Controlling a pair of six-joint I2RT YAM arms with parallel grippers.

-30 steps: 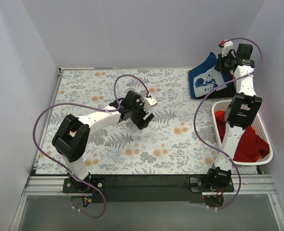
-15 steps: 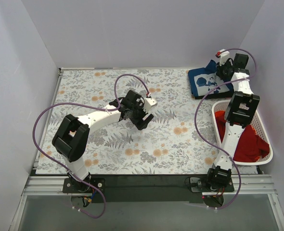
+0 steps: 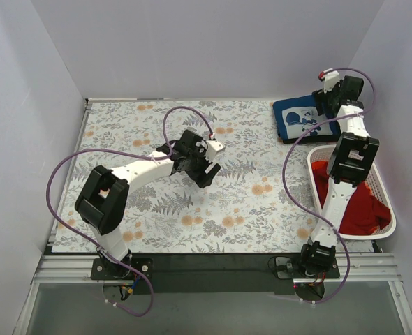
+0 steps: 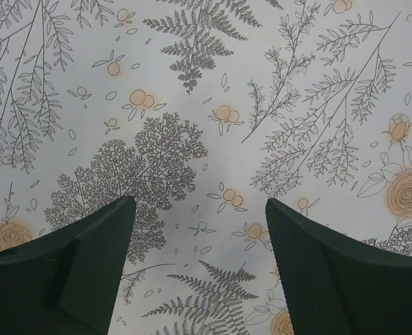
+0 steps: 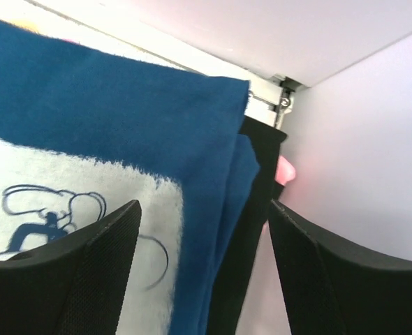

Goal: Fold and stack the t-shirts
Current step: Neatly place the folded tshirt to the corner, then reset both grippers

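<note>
Two shirts sit stacked in the far right corner of the worktop [image 3: 122, 125]: the navy shirt [image 5: 108, 105] is on top, folded flat, print up, with the edge of the black shirt [image 5: 260, 167] showing beneath it. My right end effector [image 5: 202, 209] hangs right over that stack, jaws spread wide, gripping nothing; I can't tell if the tips touch cloth. Next target, I judge, is the red shirt [image 3: 363, 209], bunched in the basket [image 3: 390, 218]. It lies back toward the bases from the right end effector, just beside the right arm. The basket's long axis runs near to far. The right arm is far nearer. My left end effector [image 4: 199, 202] is well apart at mid-worktop over bare floral cover, also wide open, empty.
</note>
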